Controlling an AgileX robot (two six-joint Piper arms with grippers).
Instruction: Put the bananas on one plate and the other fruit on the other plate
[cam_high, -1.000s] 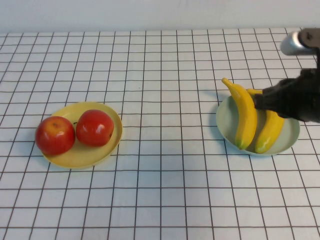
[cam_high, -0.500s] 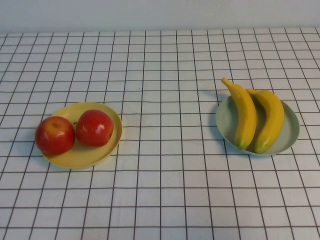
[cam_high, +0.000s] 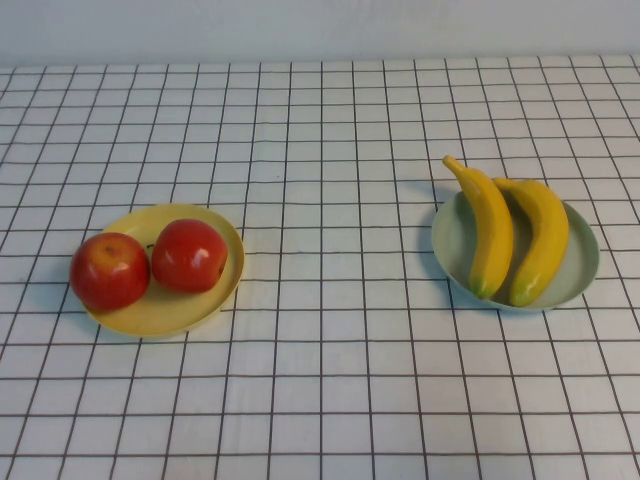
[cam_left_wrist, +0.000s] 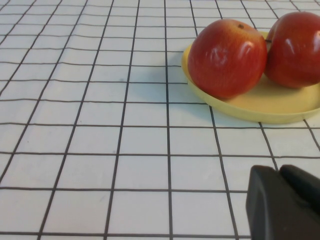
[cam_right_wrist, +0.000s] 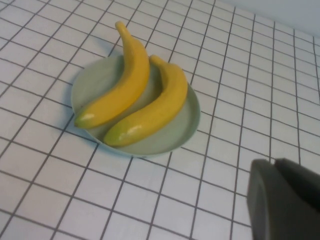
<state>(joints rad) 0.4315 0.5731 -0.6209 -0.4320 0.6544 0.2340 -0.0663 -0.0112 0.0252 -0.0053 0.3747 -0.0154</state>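
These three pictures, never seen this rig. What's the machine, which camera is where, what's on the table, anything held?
It is a two-armed table robot with a gripper on each arm. The wide picture comes from a raised camera on the robot's side, looking down; neither arm shows in it. The other two come from cameras on the wrists.

On the checked cloth, toward the robot's left, a yellow plate carries two red apples touching each other. Toward its right, a pale blue-green plate carries two bananas side by side.

The left gripper shows as a dark shape near the apple plate, the right gripper likewise near the banana plate. Both are shut and hold nothing. The fruit looks fully sorted.
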